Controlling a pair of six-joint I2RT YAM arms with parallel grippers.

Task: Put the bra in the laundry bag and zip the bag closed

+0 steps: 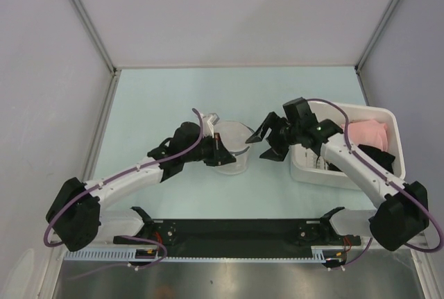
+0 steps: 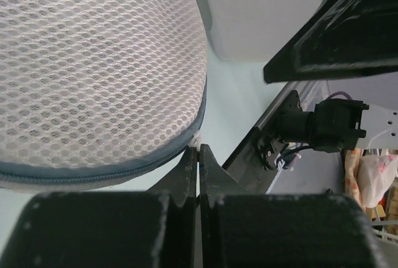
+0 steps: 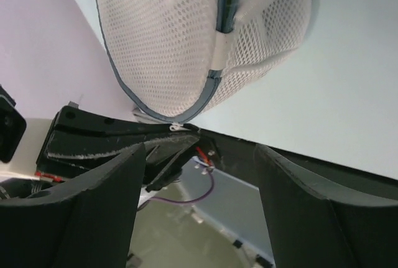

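Centre frame, my left claw is clamped on the laundry bag; my right claw gapes empty. The mesh is light and floppy, so I'd grip the zipper rim.

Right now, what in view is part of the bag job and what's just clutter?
Job: laundry bag; left gripper pinching its rim; right gripper open beside it; bra not clearly visible.
Lying about: white bin, pink garment and black garment in it.

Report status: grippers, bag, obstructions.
Left gripper shut, pinching laundry bag rim. Right gripper open, empty, beside bag. Zipper looks closed along near rim; bra not clearly seen. Nothing in the way.
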